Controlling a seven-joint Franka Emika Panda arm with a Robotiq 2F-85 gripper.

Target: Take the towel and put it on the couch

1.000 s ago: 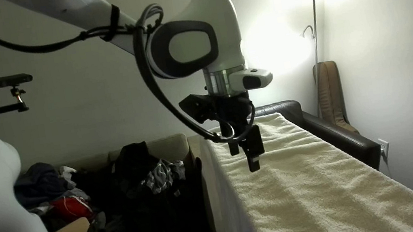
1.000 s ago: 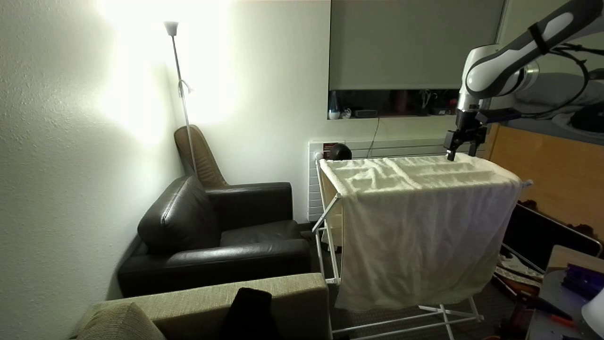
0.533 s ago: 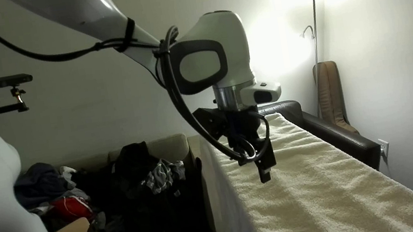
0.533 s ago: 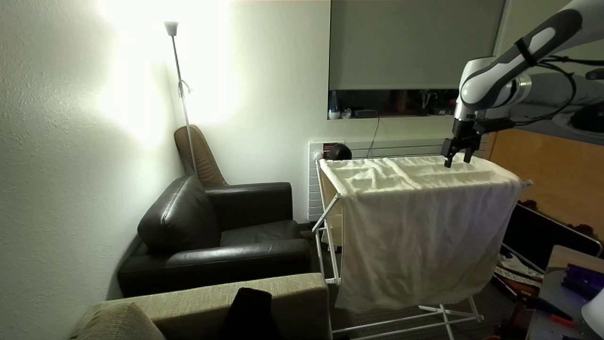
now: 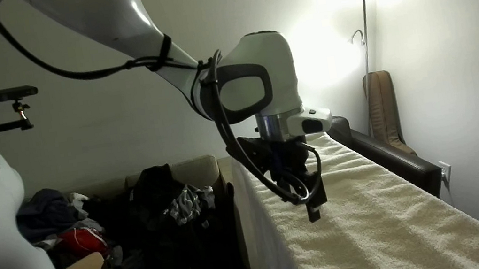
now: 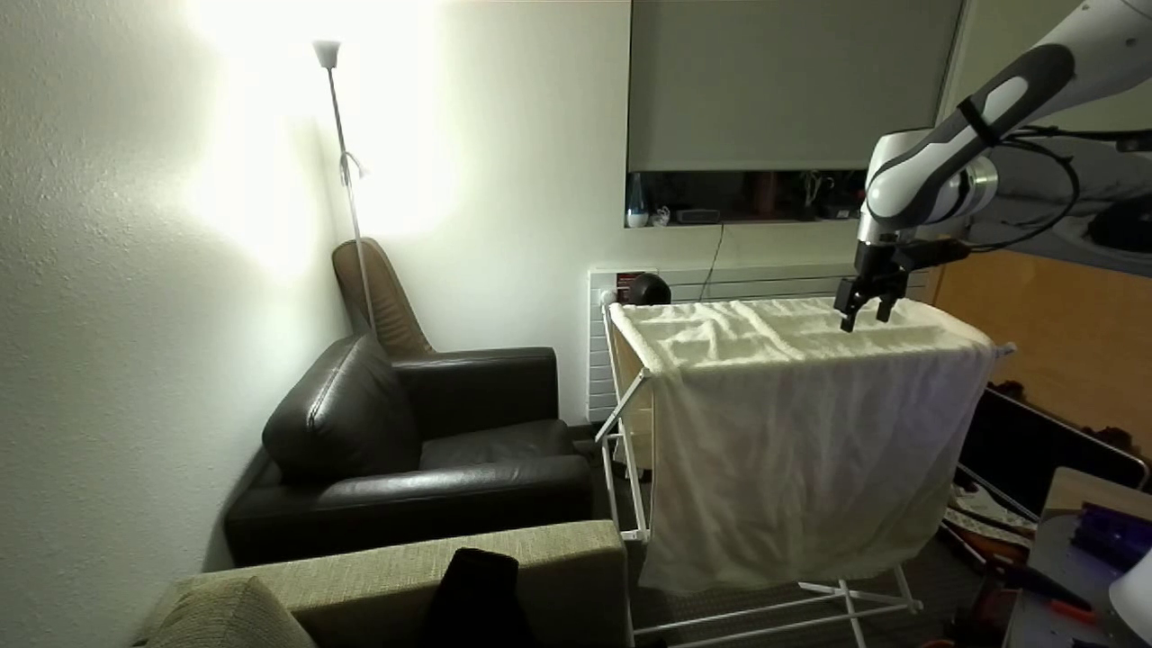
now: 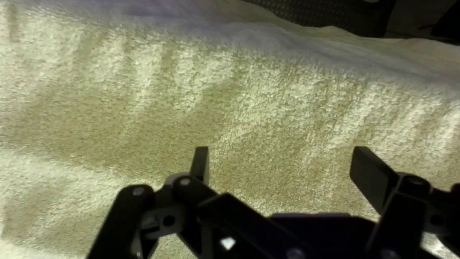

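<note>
The towel [image 6: 801, 468] lies over the top of the drying rack [image 6: 634, 535], one side hanging well down past a long edge. The gripper [image 7: 280, 163] stands with its fingers wide apart and nothing between them, above the towel just inward of that edge; contact not discernible. Recommended: press in squarely, pinch a raised fold without catching the rack, then lift slowly.

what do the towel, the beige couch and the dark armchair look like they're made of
Towel: plush fabric, perhaps fleece or terry, from its fuzzy pile. Beige couch: matte, seemingly woven upholstery, by its coarse texture. Dark armchair: smooth leather or imitation, from its sheen.
</note>
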